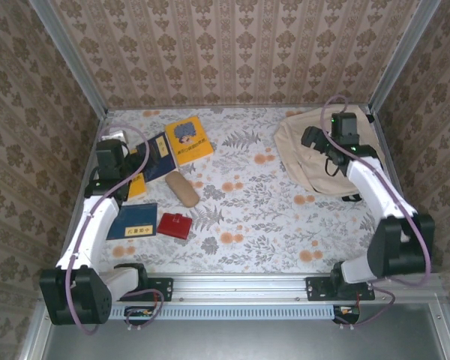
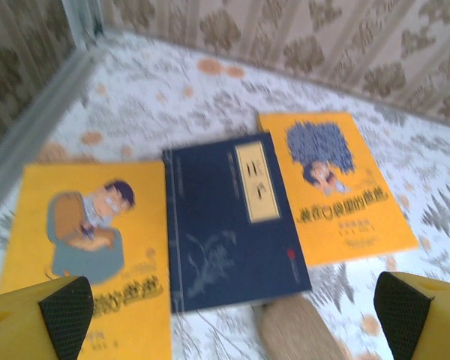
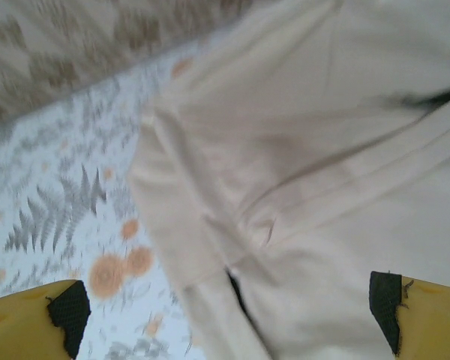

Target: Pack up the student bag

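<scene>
My left gripper (image 2: 234,315) is spread as wide as it goes. Its two yellow fingers (image 2: 30,322), tipped with black pads, sit at the bottom corners of the left wrist view. It grips nothing and I see no contact with anything.

Ahead of it, on the flowered bench (image 2: 157,82), three books lie side by side. At the left is a cartoon-cover yellow book (image 2: 82,240), in the middle a navy book (image 2: 232,225) with a pale title strip, and at the right a second yellow book (image 2: 334,187). The rounded end of a tan case (image 2: 296,330) rises from the bottom edge, in the gap between my fingers and apart from both pads.

My right gripper (image 3: 226,315) is spread just as wide and pinches nothing. It hangs over the student bag (image 3: 322,150), whose cream folds run across the centre and right of the right wrist view. One finger is at the lower left, above the bench cloth. The other is at the lower right, above the bag's fabric. Neither pad touches the cloth.

In the top view the bag lies slumped at the upper right of the bench, close to the right rail, with my right arm reaching over it. At the lower left of the bench, a small navy booklet (image 1: 132,221) and a red wallet (image 1: 175,225) lie just beside each other, well apart from the bag.
</scene>
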